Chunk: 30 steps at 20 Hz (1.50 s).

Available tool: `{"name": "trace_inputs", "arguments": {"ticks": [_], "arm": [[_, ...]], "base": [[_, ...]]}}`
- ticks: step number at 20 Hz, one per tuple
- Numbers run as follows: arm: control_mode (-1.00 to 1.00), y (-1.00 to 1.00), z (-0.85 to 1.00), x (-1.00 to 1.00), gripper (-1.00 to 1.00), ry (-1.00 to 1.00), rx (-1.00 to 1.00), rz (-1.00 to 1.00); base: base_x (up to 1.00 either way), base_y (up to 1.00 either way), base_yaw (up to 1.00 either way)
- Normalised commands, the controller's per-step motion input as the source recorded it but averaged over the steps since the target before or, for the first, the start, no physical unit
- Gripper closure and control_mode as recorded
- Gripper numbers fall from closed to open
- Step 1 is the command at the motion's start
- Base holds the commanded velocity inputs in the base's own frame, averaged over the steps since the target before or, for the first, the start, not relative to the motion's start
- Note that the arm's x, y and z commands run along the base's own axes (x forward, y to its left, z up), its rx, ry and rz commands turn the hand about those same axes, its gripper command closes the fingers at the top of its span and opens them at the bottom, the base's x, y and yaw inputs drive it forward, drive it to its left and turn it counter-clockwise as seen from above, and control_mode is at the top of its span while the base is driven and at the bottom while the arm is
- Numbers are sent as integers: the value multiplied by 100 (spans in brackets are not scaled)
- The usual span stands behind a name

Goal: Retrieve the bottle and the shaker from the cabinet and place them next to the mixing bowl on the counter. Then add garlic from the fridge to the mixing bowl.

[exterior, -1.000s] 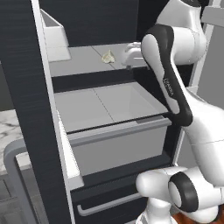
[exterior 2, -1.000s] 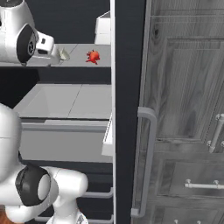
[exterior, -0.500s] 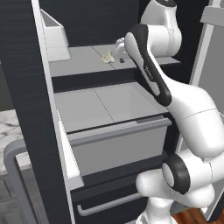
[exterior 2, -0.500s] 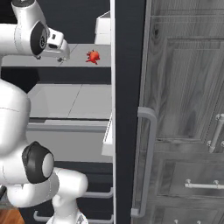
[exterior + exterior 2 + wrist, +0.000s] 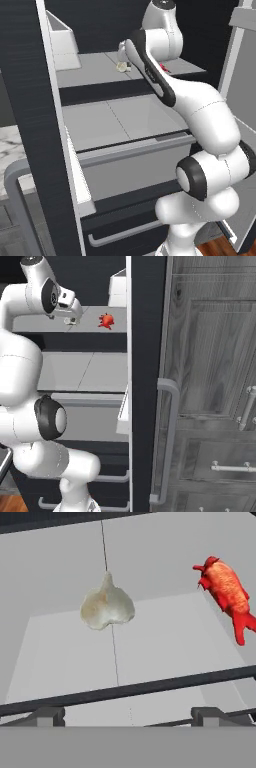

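Note:
A pale garlic bulb (image 5: 106, 607) lies on the grey fridge shelf (image 5: 165, 637), ahead of my fingertips (image 5: 47, 715) and a little left of centre. My gripper (image 5: 130, 716) is open with nothing between its jaws. From the left base view the gripper (image 5: 124, 54) hangs over the shelf just above the garlic (image 5: 121, 66). In the right base view the hand (image 5: 70, 317) is at the same spot, left of a red item. The bottle, the shaker and the mixing bowl are out of view.
A red fish (image 5: 226, 594) (image 5: 105, 321) lies on the shelf right of the garlic. A white bin (image 5: 62, 42) stands at the shelf's back left. Below is a pulled-out grey drawer (image 5: 130, 150). The fridge door edge (image 5: 145, 381) and wooden cabinets (image 5: 210, 381) are on the right.
The arm has swung up and reached in over the fridge shelf, bringing the hand above the garlic. The jaws have stayed open.

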Motion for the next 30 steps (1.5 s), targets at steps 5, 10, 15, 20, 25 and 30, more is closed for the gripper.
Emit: {"name": "trace_inputs", "arguments": {"ticks": [5,10,15,20,25,30], "arm": [[-100,11,-7,55,-100,1,0,9],[-100,0,-5,56,-100,1,0,10],[-100,0,-3,40,-100,0,-1,1],[-100,2,-6,45,-100,0,-1,0],[-100,2,-16,34,-100,0,0,0],[-100,0,0,0,-100,0,0,0]], "base": [[0,0,0],[0,0,0],[0,0,0],[0,0,0],[0,0,0],[0,0,0]]}}
